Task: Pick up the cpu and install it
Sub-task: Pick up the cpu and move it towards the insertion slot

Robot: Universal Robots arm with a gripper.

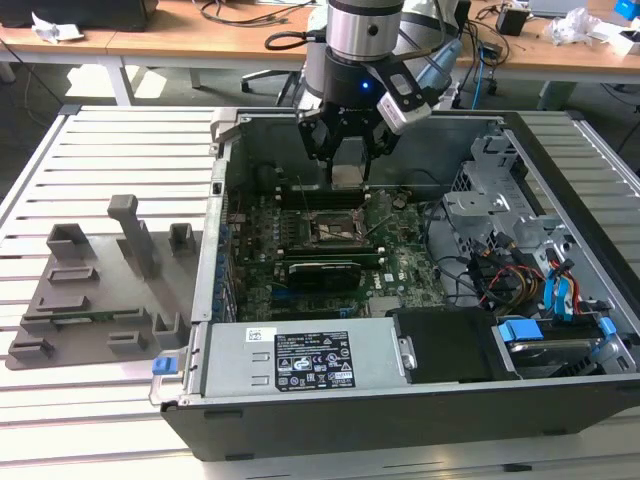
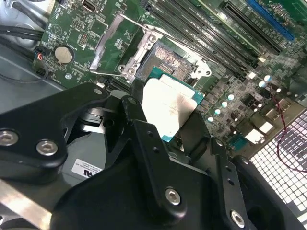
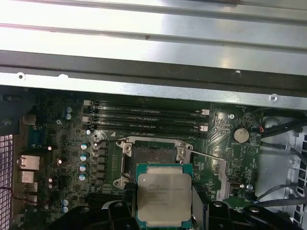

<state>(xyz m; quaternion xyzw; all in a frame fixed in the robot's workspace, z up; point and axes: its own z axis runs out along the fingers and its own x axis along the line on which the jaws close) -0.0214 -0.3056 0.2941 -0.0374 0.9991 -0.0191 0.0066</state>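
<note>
Inside the open computer case [image 1: 215, 200], above the motherboard [image 1: 405, 262]: the cpu [image 1: 347, 177], silvery top facing up, off the board and clamped in the gripper [image 1: 347, 167]. Gripped at two opposite edges by the black fingers [image 2: 139, 129], closed in on the chip and holding it level. Pale square with a thin green border in both wrist views.

Pick-up done, judging by the chip carried clear of the grey parts holder [image 1: 90, 300] on the slatted table [image 1: 100, 150] at the exterior view's left. Install not yet done: socket [image 3: 153, 155] bare, its frame swung open and its thin metal lever [image 3: 207, 155] raised, nothing seated inside. Chip near the socket and, in the first wrist view, overlapping its nearer edge rather than squared over it. Memory slots [image 3: 144, 120] just beyond the socket, untouched.

Hard to judge from any angle: the height of the chip above the socket, apparently a clear gap rather than contact. Underside of the chip hidden, as is the exact meeting of finger pads and chip edges, lost behind the gripper's own black body. Lower part of the chip cut off by the picture's edge in the first wrist view.
</note>
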